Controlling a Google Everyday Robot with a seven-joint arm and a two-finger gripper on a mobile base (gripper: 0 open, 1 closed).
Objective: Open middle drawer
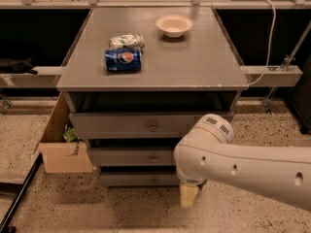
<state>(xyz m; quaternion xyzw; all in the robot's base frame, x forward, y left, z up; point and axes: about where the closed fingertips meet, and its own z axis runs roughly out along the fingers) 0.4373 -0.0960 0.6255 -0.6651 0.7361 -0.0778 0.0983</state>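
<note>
Tool (pixel 188 196) low, below & R of middle drawer (pixel 127 157)

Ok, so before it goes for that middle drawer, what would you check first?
1. Middle drawer waiting to be pulled: ok, its front looks pushed in.
2. Its knob in plain view, nothing covering it: ok.
3. End effector lined up with the knob: not ok, it hangs lower and to the right, beside the bottom drawer, near the floor.
4. Cardboard box out of the drawer's path: ok, it sits left of the cabinet.
5. Pepsi can and bowl back from the front edge: ok.
</note>
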